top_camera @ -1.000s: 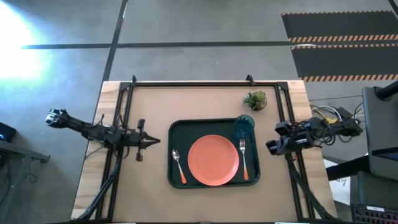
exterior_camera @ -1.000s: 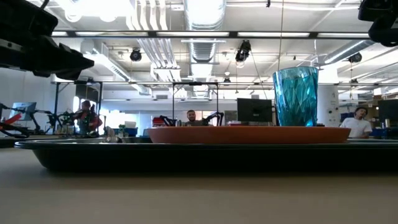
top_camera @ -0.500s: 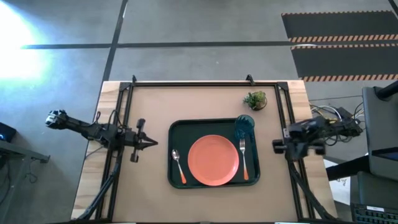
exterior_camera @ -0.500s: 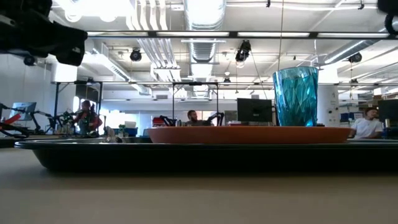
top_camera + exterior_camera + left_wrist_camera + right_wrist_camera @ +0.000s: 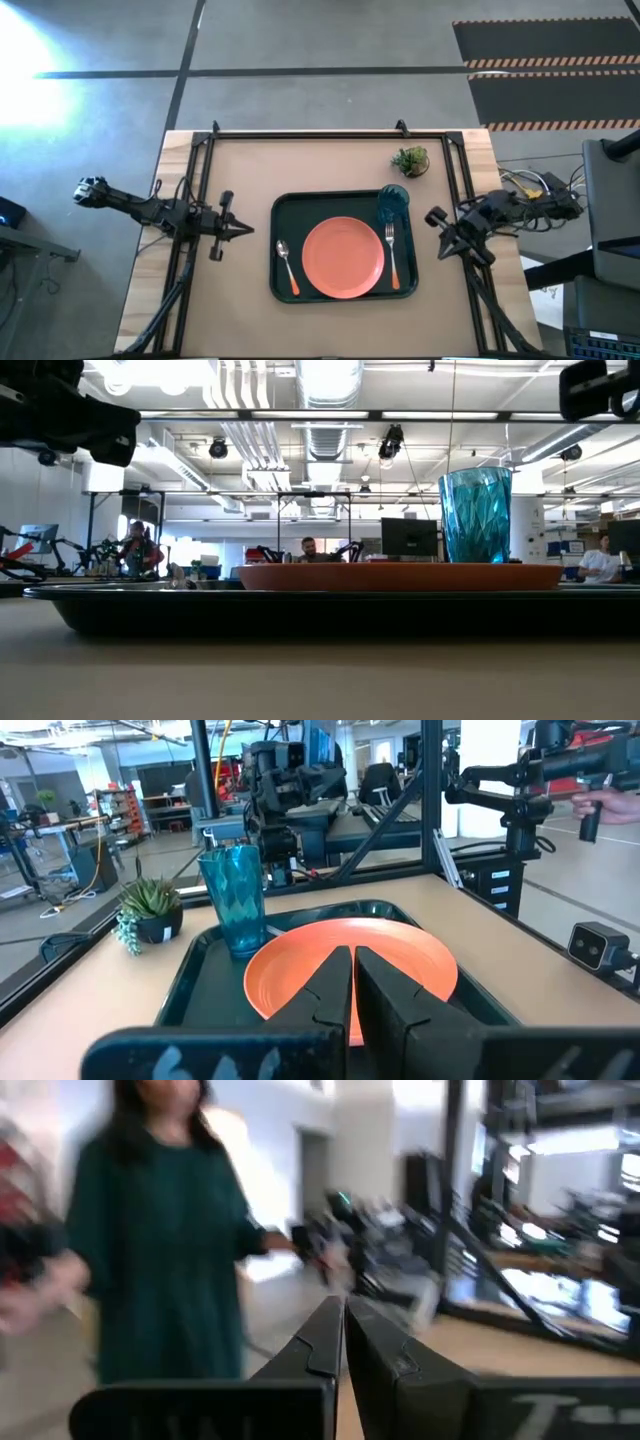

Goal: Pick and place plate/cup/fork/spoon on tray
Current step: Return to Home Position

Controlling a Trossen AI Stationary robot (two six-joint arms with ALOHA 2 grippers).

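Right claw (image 5: 433, 217) swung toward tray (image 5: 281, 208); left claw (image 5: 245, 229) retreated slightly.

Camera positions — four views
Overhead straight down on bench (image 5: 250, 180); low level at bench height, close to tray (image 5: 300, 610); wrists look forward — tray in all but the right wrist's.
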